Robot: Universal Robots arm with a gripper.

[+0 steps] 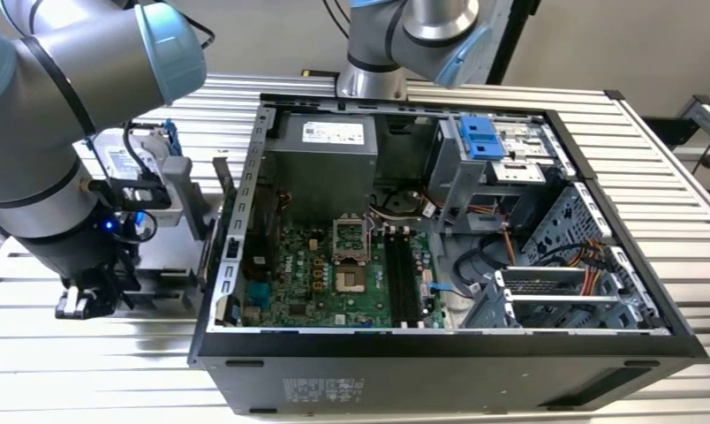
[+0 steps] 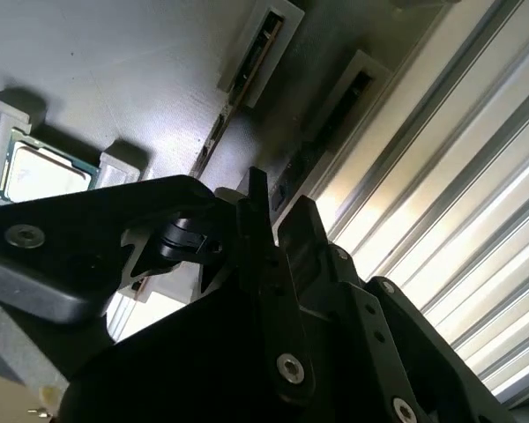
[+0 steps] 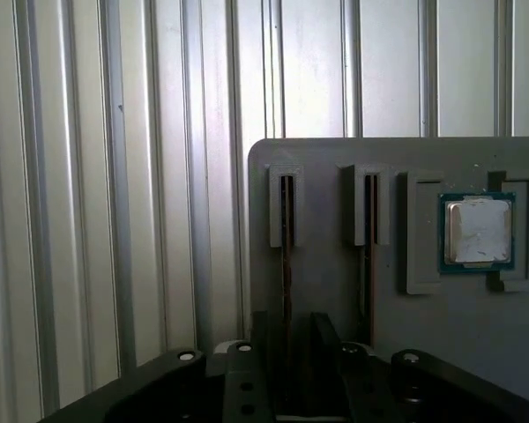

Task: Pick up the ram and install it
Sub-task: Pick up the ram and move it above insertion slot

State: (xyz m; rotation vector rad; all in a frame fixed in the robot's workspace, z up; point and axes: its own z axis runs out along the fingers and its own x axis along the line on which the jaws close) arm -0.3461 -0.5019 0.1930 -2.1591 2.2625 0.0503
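Gripper (image 3: 291, 319) set narrow, not seen clamped. Its jaws straddle the near end of the ram (image 3: 286, 256), which stands on edge in a slot of the grey holder (image 3: 326, 282). The ram's long axis runs straight along the jaw gap. In the exterior view the arm (image 1: 49, 177) works at 9 o'clock from the case (image 1: 449, 353).

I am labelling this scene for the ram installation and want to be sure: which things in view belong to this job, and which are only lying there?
Belong to the job:
ram stick in the gray holder; tool, nearest to it; black motherboard slots.

Only lying about:
second stick in the holder; processor chip; power supply.
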